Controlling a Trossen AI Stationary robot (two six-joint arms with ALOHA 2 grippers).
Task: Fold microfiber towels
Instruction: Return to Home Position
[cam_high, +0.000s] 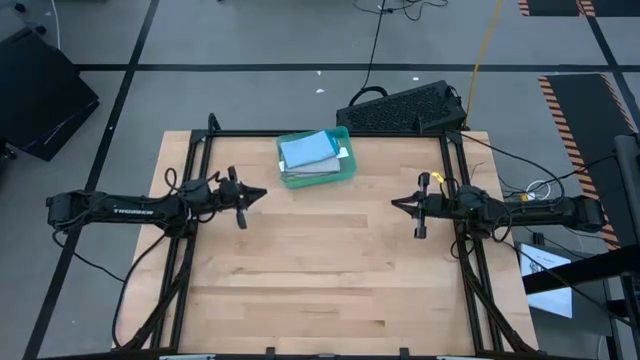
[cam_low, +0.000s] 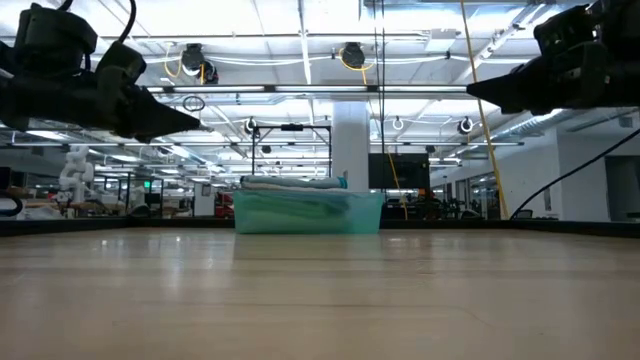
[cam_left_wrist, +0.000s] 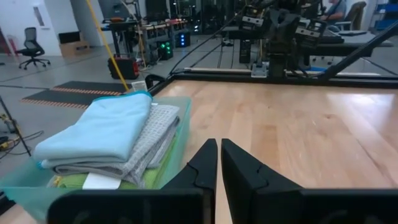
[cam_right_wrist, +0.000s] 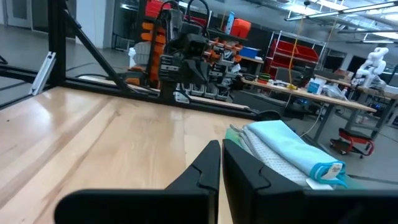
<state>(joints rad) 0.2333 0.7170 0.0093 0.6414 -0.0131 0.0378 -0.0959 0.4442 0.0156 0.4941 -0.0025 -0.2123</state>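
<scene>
The light blue towel (cam_left_wrist: 99, 127) has a brighter blue edge. The grey towel (cam_left_wrist: 152, 140) has a waffle-like weave, and the green towel (cam_left_wrist: 71, 182) is plain. The tray (cam_low: 310, 215) is see-through teal. The table (cam_high: 320, 280) is pale brown wood with long plank lines. The floor tape (cam_high: 562, 105) has orange and black stripes.

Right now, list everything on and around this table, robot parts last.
Table: one, light wood.
Bin: one, teal, table's far middle.
Light blue towel: one, folded, top of the stack in the bin.
Grey towel: at least one, folded, under the blue.
Green towel: at least one, lowest visible.
Black ridged object: one, beyond the table's far edge.
Left gripper: one, dark, shut, above the table's left.
Right gripper: one, dark, shut, above the table's right.
</scene>
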